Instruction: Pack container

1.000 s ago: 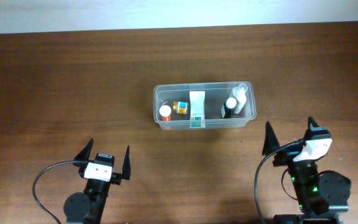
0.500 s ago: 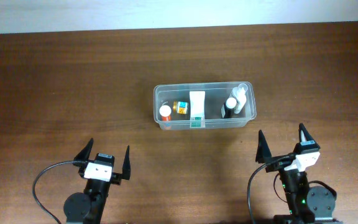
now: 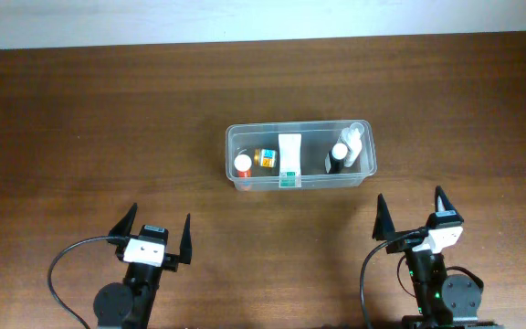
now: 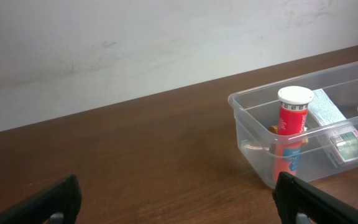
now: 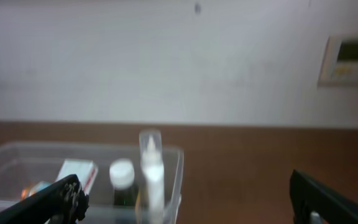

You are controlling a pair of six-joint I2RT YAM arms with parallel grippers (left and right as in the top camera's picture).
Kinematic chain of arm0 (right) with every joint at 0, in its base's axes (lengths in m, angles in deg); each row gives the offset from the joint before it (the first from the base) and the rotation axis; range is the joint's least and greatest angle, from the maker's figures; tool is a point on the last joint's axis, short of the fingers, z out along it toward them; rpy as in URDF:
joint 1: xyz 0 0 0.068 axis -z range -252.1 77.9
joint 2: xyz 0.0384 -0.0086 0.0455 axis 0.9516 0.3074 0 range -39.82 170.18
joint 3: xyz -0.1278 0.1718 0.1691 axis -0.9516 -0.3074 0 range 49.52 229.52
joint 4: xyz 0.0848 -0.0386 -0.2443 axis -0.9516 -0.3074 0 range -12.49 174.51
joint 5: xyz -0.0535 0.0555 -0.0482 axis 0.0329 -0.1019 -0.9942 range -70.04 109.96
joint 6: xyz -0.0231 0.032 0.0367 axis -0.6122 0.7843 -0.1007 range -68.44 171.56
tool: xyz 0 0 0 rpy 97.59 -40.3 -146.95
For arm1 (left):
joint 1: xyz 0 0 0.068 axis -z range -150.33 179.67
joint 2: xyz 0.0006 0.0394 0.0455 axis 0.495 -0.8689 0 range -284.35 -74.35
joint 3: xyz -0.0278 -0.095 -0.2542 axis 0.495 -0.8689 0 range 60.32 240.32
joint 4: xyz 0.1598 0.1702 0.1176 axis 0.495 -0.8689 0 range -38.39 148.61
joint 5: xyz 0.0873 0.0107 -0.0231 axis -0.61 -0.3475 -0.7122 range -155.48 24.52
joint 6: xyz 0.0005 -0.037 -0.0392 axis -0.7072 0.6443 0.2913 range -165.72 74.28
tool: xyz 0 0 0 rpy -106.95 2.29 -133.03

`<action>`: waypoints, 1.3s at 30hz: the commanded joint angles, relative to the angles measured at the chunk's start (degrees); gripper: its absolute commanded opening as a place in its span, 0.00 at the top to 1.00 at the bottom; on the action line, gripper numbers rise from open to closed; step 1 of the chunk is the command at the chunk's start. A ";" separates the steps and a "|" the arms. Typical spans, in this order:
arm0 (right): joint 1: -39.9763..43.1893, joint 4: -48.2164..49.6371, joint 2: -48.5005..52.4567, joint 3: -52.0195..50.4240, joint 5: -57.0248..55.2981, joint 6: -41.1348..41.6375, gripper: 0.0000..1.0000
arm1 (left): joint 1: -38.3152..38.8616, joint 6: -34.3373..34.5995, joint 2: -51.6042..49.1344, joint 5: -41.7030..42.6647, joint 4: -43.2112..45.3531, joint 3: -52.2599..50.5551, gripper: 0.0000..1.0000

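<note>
Clear container well beyond left pincer and right pincer; jaws spread.

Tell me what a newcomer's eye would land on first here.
The clear rectangular plastic container sits right of centre on the dark wooden table, holding a red white-capped bottle at its left end, a white tube in the middle and a white bottle at its right end. The left hand and right hand stand open and empty near the table's front edge.
</note>
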 commanded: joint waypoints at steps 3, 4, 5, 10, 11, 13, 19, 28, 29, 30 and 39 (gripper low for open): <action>-0.57 -6.51 -0.61 -0.35 -0.39 0.76 0.02 | -0.20 -0.50 0.55 -0.61 -0.11 -0.33 0.01; -0.59 -7.02 -0.61 -0.35 -0.37 0.85 0.02 | -0.17 -0.52 0.55 -0.61 -0.11 -0.33 0.01; -0.57 -6.88 -0.61 -0.35 -0.26 1.22 0.02 | -0.20 -0.52 0.55 -0.61 -0.11 -0.33 0.01; -0.57 -6.91 -0.61 -0.35 -0.33 1.18 0.02 | -0.20 -0.52 0.55 -0.61 -0.11 -0.33 0.01; -0.57 -6.88 -0.61 -0.35 -0.33 1.20 0.02 | -0.17 -0.50 0.55 -0.61 -0.11 -0.33 0.01; -0.57 -6.88 -0.61 -0.35 -0.33 1.18 0.02 | -0.20 -0.52 0.55 -0.61 -0.09 -0.33 0.01; -0.57 -6.88 -0.61 -0.35 -0.33 1.18 0.02 | -0.17 -0.52 0.55 -0.61 -0.11 -0.33 0.01; -0.57 -6.88 -0.61 -0.35 -0.33 1.20 0.02 | -0.20 -0.50 0.55 -0.61 -0.11 -0.33 0.01; -0.57 -6.88 -0.61 -0.35 -0.33 1.20 0.02 | -0.17 -0.50 0.55 -0.61 -0.11 -0.33 0.01; -0.57 -6.88 -0.61 -0.35 -0.33 1.18 0.02 | -0.20 -0.50 0.55 -0.61 -0.09 -0.33 0.01; -0.57 -6.88 -0.61 -0.35 -0.33 1.18 0.02 | -0.20 -0.52 0.55 -0.61 -0.11 -0.33 0.01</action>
